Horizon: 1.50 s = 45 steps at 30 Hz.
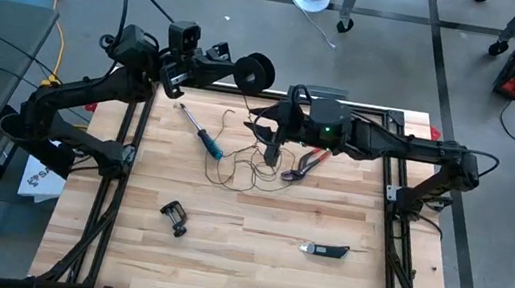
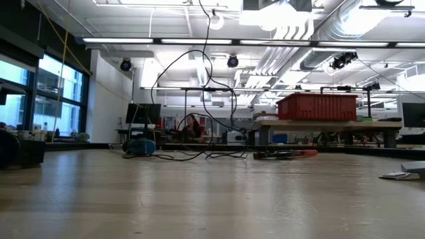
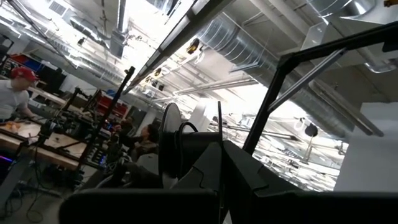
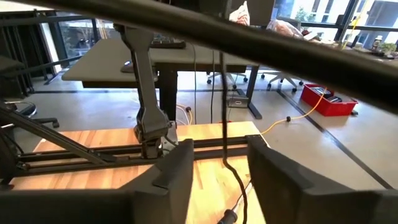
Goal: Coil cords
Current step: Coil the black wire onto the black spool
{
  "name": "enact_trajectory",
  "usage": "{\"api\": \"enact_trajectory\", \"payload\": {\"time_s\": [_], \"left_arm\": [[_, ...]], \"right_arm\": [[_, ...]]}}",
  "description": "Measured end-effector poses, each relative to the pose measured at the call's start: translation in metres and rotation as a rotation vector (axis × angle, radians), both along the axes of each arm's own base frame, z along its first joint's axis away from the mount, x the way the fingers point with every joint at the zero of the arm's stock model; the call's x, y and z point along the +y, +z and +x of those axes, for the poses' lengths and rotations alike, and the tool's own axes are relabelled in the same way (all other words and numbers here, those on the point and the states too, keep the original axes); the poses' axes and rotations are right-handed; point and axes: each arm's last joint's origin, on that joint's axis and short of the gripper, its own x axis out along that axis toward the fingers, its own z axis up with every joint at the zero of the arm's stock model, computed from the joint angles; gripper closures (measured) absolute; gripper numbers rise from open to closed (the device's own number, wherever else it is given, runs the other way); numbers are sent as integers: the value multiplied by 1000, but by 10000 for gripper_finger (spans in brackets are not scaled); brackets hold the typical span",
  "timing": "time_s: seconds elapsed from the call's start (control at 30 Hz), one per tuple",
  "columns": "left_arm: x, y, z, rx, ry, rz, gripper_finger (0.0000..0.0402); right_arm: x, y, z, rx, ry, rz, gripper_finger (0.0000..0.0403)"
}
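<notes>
Overhead, round black reel (image 1: 256, 71), hair-thin cord (image 1: 240, 157)

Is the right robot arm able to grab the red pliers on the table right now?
Probably yes. The red pliers lie in the open well below the right gripper, with only the thin cord looped nearby, which it might snag.

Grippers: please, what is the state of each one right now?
Left gripper: closed, holding the reel raised at the table's far edge.
Right gripper: fingers apart, the cord hanging between them, not clamped.
</notes>
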Motion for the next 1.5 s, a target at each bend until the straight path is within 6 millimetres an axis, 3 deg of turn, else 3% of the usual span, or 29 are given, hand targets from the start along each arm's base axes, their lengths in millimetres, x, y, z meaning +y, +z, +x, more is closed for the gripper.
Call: {"api": "enact_trajectory", "payload": {"time_s": [0.2,0.37,0.73,1.23,1.5], "left_arm": [[0,0,0,-1,1,0,401],[0,0,0,-7,13,18,401],[14,7,-18,-38,126,50,401],[13,-8,-27,208,215,62,401],[4,3,-50,184,211,51,401]], "right_arm": [[0,0,0,1,0,0,321],[2,0,-1,5,4,1,392],[20,3,-14,58,36,83,402],[26,25,-42,24,74,114,402],[25,32,-65,79,59,104,403]]}}
